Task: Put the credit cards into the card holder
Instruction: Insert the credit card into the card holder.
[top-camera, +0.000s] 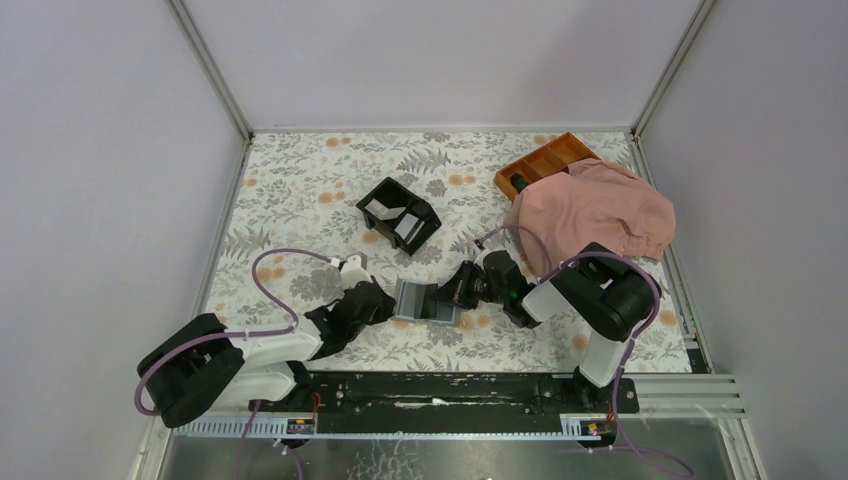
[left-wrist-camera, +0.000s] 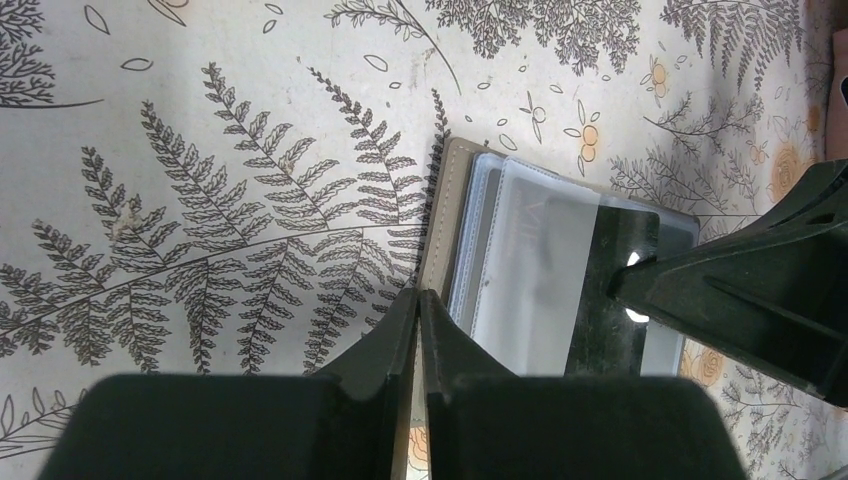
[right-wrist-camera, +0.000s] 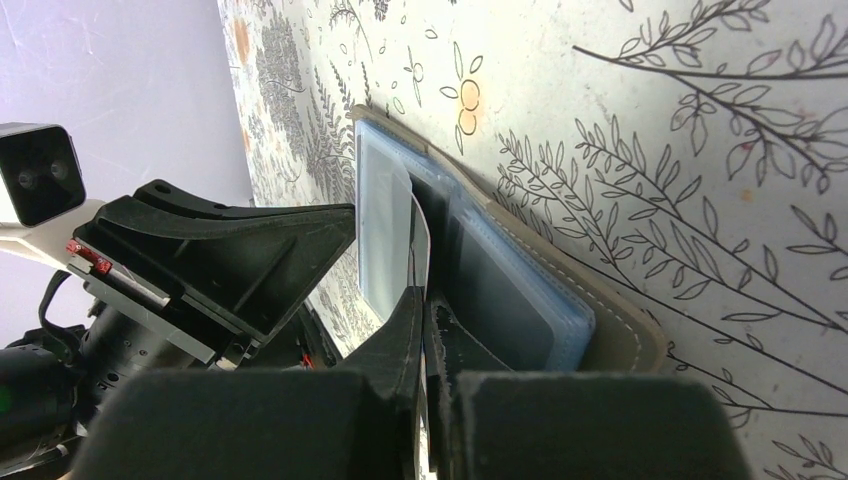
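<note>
A fern-and-flower printed cloth is seen covering the table, boxed in by plain pale walls. Toward the back, a black two-compartment box is set at an angle, and pale credit cards are seen lying inside it. At the far right an orange-brown divided tray is half covered by a pink cloth. Near the front edge the card holder is laid open between the two arms, its blue-grey pockets facing up. The left gripper is drawn almost together on the holder's taupe edge. The right gripper is pinched tight on a thin pale sheet standing over the pockets. Whether it is a card or a sleeve leaf cannot be told.
</note>
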